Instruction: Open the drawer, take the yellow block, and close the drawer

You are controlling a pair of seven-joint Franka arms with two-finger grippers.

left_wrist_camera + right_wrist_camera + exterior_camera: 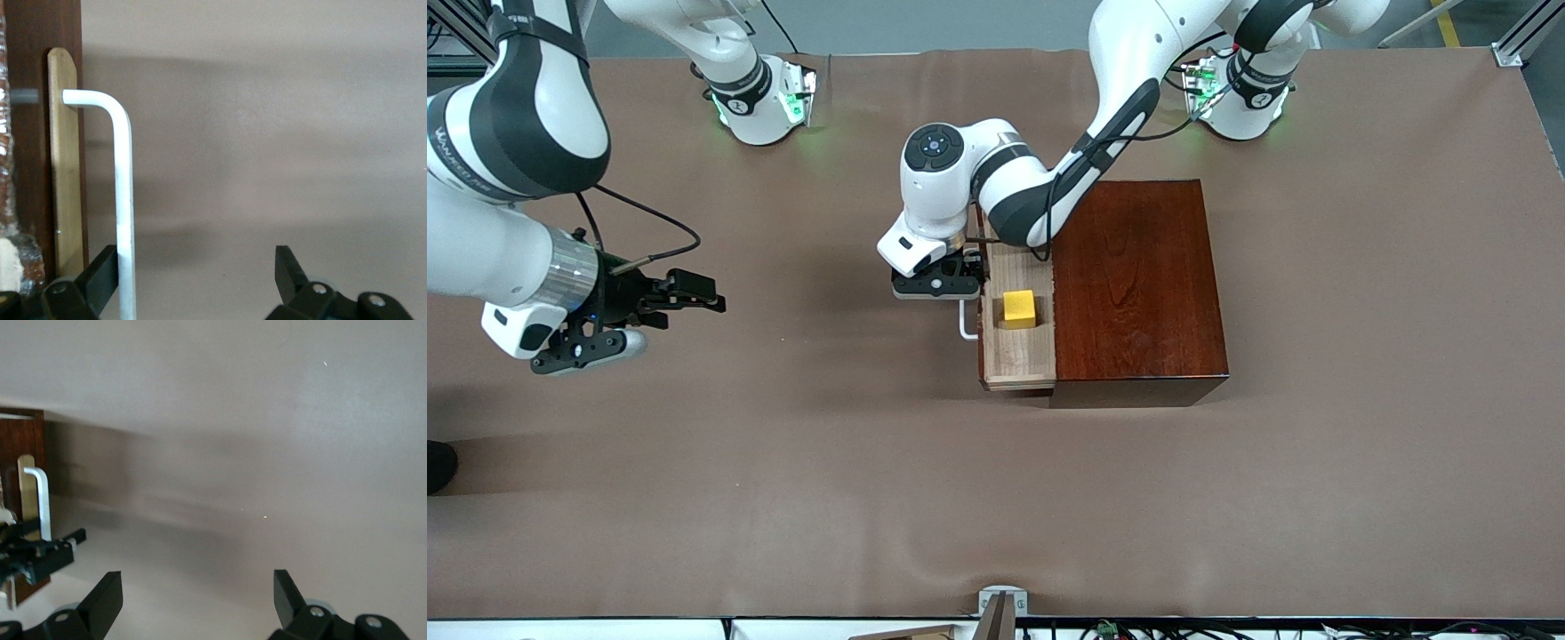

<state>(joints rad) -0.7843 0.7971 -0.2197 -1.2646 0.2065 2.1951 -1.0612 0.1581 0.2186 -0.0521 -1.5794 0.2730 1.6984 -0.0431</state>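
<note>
Now the left gripper (pixel 967 286) sits at the handle (pixel 967 324) of the drawer (pixel 1018 342), near the middle of the table (pixel 996 498). Its fingers are spread wide. In the left wrist view one finger (pixel 101 273) touches the white bar and the other finger (pixel 288 268) is well apart from it, so it grips nothing.

The drawer is pulled partly out of the dark wooden box (pixel 1138 284). The yellow block (pixel 1019 308) sits inside the tray, in plain sight.

The opening looks done, so the next step is likely to take the block. To do it well, a gripper should come straight down over the block, fingers on two flat sides, and not bump the tray walls.

The right gripper (pixel 685 300) moves with fingers spread, over the table at the right arm's end.

Faint lettering shows on the right arm, too small to read.
</note>
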